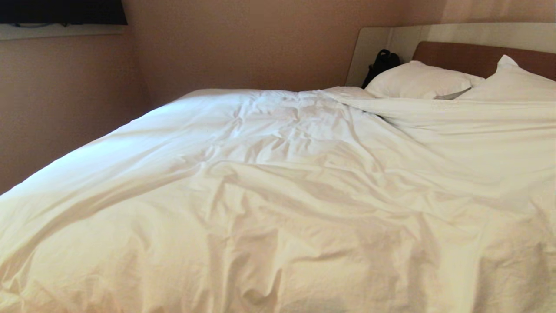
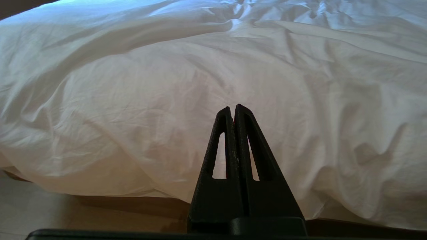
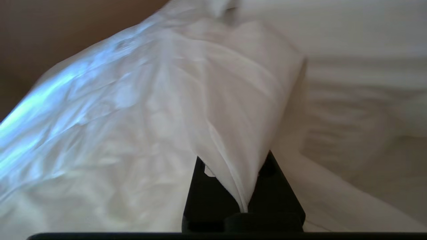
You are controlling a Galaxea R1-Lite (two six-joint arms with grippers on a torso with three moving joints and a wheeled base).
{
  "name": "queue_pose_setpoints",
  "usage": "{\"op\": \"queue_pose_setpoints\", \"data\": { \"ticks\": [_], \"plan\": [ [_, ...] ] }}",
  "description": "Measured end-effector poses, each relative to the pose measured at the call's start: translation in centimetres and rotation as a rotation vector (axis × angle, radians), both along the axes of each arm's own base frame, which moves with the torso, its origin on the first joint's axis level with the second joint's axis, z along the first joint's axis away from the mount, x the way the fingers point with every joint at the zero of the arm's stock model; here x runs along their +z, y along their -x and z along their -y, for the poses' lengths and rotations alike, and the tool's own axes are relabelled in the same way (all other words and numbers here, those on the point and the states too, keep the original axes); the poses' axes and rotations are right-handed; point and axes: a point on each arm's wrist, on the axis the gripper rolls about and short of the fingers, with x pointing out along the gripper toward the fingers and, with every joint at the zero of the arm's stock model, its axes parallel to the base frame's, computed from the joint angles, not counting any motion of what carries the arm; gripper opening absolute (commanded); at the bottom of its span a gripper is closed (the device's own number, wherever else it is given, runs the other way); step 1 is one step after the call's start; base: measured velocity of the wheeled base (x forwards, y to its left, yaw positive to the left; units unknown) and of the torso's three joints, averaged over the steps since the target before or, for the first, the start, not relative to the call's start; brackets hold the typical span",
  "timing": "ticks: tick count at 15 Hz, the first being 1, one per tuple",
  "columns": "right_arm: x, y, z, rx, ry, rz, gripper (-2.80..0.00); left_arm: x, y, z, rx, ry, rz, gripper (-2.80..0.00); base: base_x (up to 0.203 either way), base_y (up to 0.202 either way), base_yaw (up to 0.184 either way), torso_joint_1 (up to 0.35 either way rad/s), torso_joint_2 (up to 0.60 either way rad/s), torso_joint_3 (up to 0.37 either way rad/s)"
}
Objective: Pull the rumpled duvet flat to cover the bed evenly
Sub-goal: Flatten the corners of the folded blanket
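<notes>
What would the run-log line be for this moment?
right gripper: shut on duvet, fold lifted | left gripper: shut, empty, parked at bed edge | duvet: rumpled

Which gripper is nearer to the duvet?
Right. The right gripper is shut on a fold of the duvet; the left gripper is shut, empty, facing its hanging edge.

We see plain beige-brown walls [image 1: 243, 43] meeting in a corner behind, lit softly, with brighter cool light falling from our left. High on the left wall hangs a dark flat panel [image 1: 61, 11] above a pale ledge [image 1: 56, 31]. A cream wall panel [image 1: 456, 34] runs along the far right, and a black bag [image 1: 381, 64] leans against its far end. Low down, a strip of pale floor [image 2: 50, 210] shows, warm-toned in shadow
</notes>
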Motion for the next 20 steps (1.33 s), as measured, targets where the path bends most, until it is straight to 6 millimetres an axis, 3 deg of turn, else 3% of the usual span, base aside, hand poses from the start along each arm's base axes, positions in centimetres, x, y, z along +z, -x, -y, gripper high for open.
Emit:
{"op": "queue_pose_setpoints", "data": {
  "ticks": [4,9,12,15,20],
  "plan": [
    [0.7,-1.4,-7.9,0.207,0.004,0.004,-2.80,0.0,0.0,0.0,0.000,0.000,0.000,-2.80,0.000,0.000,0.000,0.000,0.00,0.000],
    [1.1,-1.0,-16.3,0.439,-0.007,-0.005,-2.80,0.0,0.0,0.0,0.000,0.000,0.000,-2.80,0.000,0.000,0.000,0.000,0.00,0.000],
    [0.8,-0.4,-19.6,0.555,-0.021,-0.020,-2.80,0.0,0.0,0.0,0.000,0.000,0.000,-2.80,0.000,0.000,0.000,0.000,0.00,0.000],
    [0.1,0.1,-21.6,0.640,-0.043,-0.056,-2.80,0.0,0.0,0.0,0.000,0.000,0.000,-2.80,0.000,0.000,0.000,0.000,0.00,0.000],
    [-4.1,-0.3,-25.3,0.803,-0.065,-0.224,-2.80,0.0,0.0,0.0,0.000,0.000,0.000,-2.80,0.000,0.000,0.000,0.000,0.00,0.000]
  ]
}}
